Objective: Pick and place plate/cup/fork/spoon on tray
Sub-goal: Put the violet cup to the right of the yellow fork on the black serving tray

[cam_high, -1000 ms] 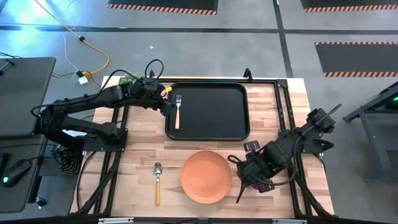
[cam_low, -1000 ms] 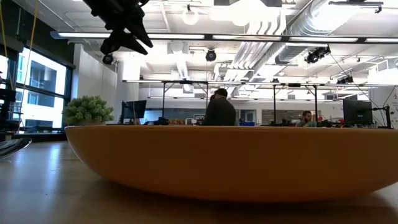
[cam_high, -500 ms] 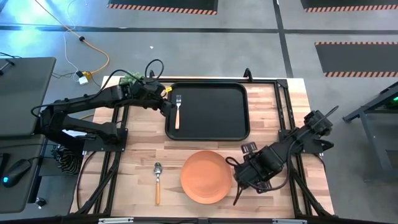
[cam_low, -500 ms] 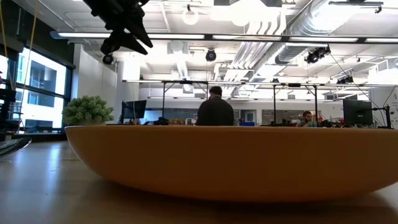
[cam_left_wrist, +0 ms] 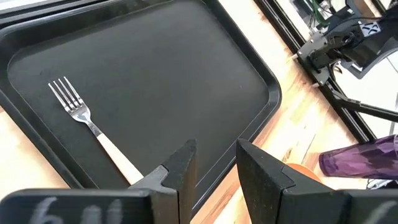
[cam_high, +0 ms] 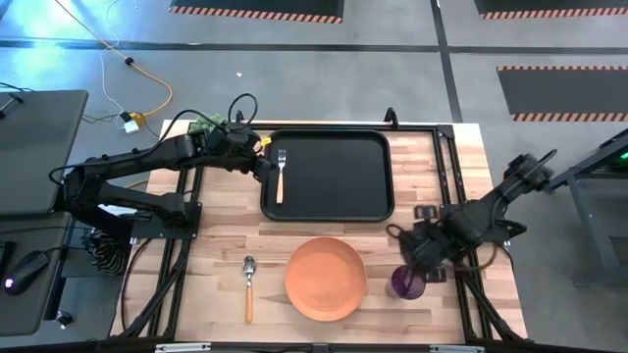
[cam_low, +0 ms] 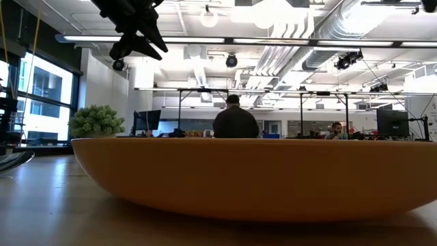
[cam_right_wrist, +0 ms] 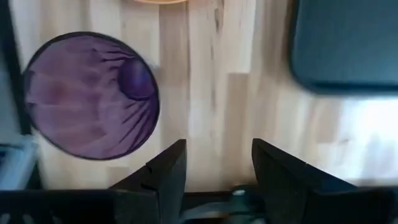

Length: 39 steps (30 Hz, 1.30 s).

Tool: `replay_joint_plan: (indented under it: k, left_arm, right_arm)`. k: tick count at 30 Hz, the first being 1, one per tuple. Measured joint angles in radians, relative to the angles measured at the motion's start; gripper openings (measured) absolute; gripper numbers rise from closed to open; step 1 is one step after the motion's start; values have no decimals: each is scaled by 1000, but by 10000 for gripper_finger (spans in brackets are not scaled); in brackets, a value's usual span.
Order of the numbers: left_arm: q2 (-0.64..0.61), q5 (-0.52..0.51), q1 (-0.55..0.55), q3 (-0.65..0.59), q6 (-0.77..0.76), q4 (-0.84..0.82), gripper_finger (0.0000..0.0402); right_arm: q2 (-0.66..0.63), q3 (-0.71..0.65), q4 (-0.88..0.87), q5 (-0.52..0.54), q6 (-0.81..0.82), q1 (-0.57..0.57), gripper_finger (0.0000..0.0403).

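Note:
The black tray (cam_high: 339, 176) lies at the table's far middle, with the fork (cam_high: 281, 175) lying flat near its left edge. My left gripper (cam_high: 264, 164) is open over that left edge, beside the fork's handle (cam_left_wrist: 118, 160). The orange plate (cam_high: 326, 277) lies on the table nearer than the tray. The spoon (cam_high: 248, 286) lies to its left. The purple cup (cam_high: 405, 282) stands upright to its right. My right gripper (cam_high: 420, 249) is open and empty, just beyond the cup (cam_right_wrist: 90, 96) on its far-right side.
Black frame rails (cam_high: 453, 176) run along the table's right side beside my right arm, and more rails (cam_high: 186, 245) on the left. The plate (cam_low: 252, 178) blocks the lower part of the low view. People sit at desks in the room behind the table.
My right gripper has drawn back from over the cup toward the table's far-right. The cup, half hidden under it before, now stands uncovered on the table to the right of the plate. My left arm has kept still.

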Motion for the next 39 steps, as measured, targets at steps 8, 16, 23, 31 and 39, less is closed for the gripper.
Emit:
replay_joint_plan:
  k: [8, 16, 23, 31, 39]
  left_arm:
    - [0, -16, 0, 0, -29, 0, 104]
    - [0, -54, 0, 0, -37, 0, 104]
    - [0, -54, 0, 0, -35, 0, 104]
    - [0, -54, 0, 0, -27, 0, 104]
    - [0, -55, 0, 0, -26, -1, 104]
  right_arm:
    - [-163, -93, 183, 50, 101, -2, 174]
    - [-64, -97, 234, -1, -5, -1, 174]
    - [42, -97, 236, -47, -102, -1, 174]
    - [73, -97, 242, -69, -105, -1, 174]
    - [73, -221, 293, -111, -37, -1, 169]
